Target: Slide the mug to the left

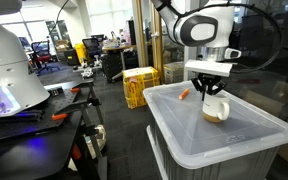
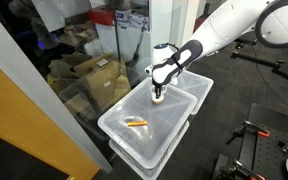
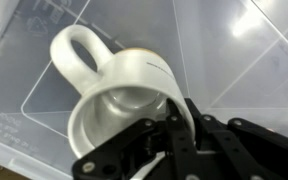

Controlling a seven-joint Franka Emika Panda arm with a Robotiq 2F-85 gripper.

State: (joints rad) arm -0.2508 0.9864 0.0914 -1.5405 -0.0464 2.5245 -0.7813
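The white mug [image 1: 217,110] with a brownish base band stands on the clear plastic bin lid [image 1: 246,138]. In the wrist view the mug [image 3: 109,85] sits left of centre, with its loop handle pointing to the upper left. My gripper [image 1: 212,92] comes down onto it from above. The fingers [image 3: 169,125] clamp the mug's rim wall, one inside and one outside. In an exterior view the gripper [image 2: 159,90] hides only the top of the mug [image 2: 159,99].
A small orange object [image 1: 185,95] lies on the lid beside the mug, also seen in an exterior view [image 2: 135,122]. The lid [image 2: 124,143] tops stacked clear bins. A yellow crate [image 1: 139,85] and a cluttered workbench [image 1: 44,115] stand nearby.
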